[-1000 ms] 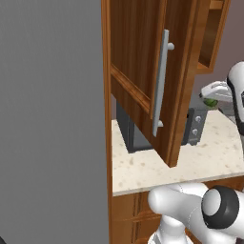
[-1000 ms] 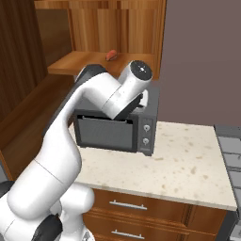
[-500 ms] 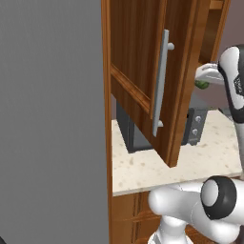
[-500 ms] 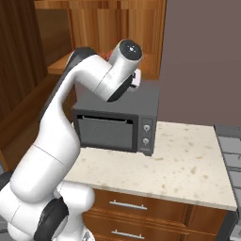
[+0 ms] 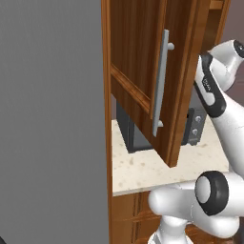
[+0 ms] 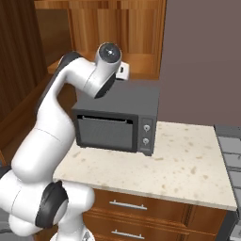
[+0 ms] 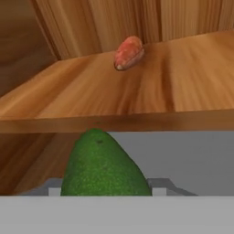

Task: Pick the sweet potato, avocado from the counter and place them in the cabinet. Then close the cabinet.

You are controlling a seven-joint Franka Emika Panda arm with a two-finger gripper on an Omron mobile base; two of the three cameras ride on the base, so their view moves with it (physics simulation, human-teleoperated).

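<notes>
My arm has gone up to the cabinet [image 6: 117,28].
My claw [image 7: 103,192] grips the avocado [image 7: 103,167] just below the shelf; the sweet potato [image 7: 129,52] already lies inside.

A glossy white robot arm [image 6: 52,127] made of thick rounded segments. Dark grey to black bands and round caps mark its joints. One dark band in the left base view carries small pale lettering, too small to read.
</notes>
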